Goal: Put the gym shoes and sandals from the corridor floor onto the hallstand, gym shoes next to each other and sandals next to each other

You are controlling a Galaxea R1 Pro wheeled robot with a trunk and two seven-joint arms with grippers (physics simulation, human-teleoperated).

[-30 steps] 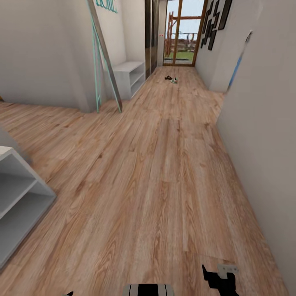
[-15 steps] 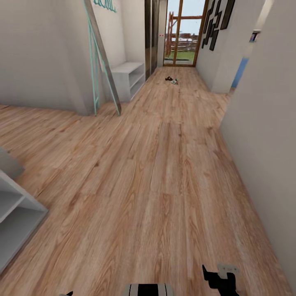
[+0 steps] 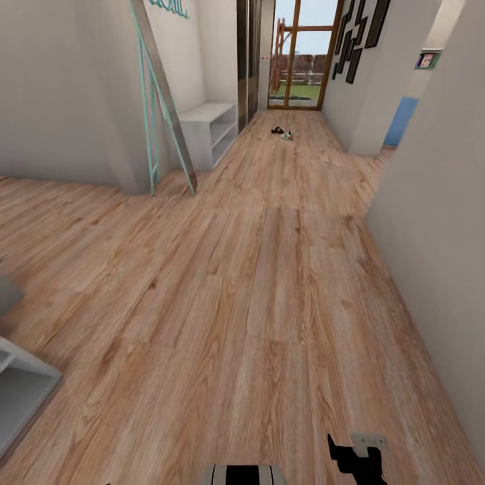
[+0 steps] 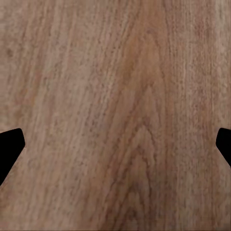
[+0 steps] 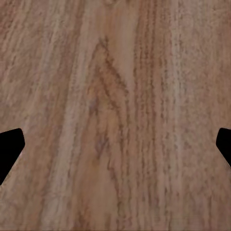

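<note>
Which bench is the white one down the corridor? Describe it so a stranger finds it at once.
Follow the wood floor toward the glass door. On the left wall, before the dark doorway, stands the white bench. It has open shelves, and a teal-framed panel leans just in front.

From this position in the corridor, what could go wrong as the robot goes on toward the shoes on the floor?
1. The wall stands close beside the right hand; drifting that way may scrape it.
2. The shoes lie far ahead near the glass door, tiny and bunched, so telling sandals from sneakers is not yet possible.
3. The leaning teal frame juts onto the corridor floor; a wide swing could clip it.
</note>
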